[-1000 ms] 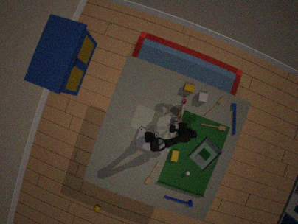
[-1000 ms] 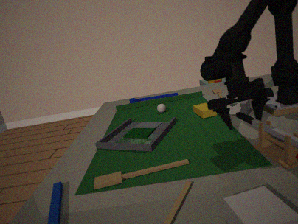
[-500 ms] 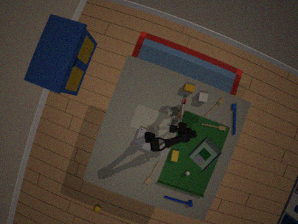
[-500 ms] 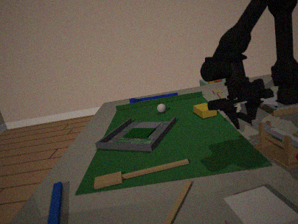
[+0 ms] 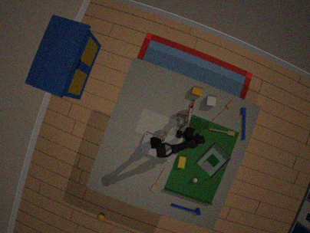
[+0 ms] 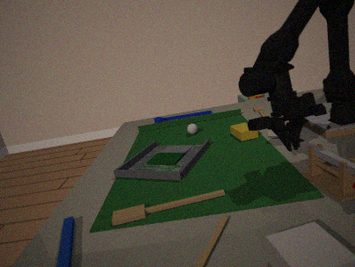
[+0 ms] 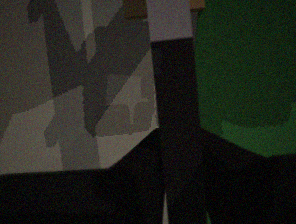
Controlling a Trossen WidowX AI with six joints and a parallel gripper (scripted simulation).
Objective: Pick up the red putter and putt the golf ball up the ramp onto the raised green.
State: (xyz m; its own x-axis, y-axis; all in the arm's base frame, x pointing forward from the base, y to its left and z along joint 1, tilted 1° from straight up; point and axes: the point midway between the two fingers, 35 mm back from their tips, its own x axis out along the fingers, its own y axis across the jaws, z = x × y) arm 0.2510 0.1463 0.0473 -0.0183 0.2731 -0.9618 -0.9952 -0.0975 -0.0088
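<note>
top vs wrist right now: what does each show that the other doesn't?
Top only: the whole layout, with the ball on the green mat, the grey-framed raised green, yellow blocks, blue putters and wooden putters, and the blue cabinet on the floor.

Wrist only: the grip up close, with the pincer shut on a dark handle that runs up to a pale shaft section.

Both: the arm at the mat's edge, where green meets the grey table.
</note>
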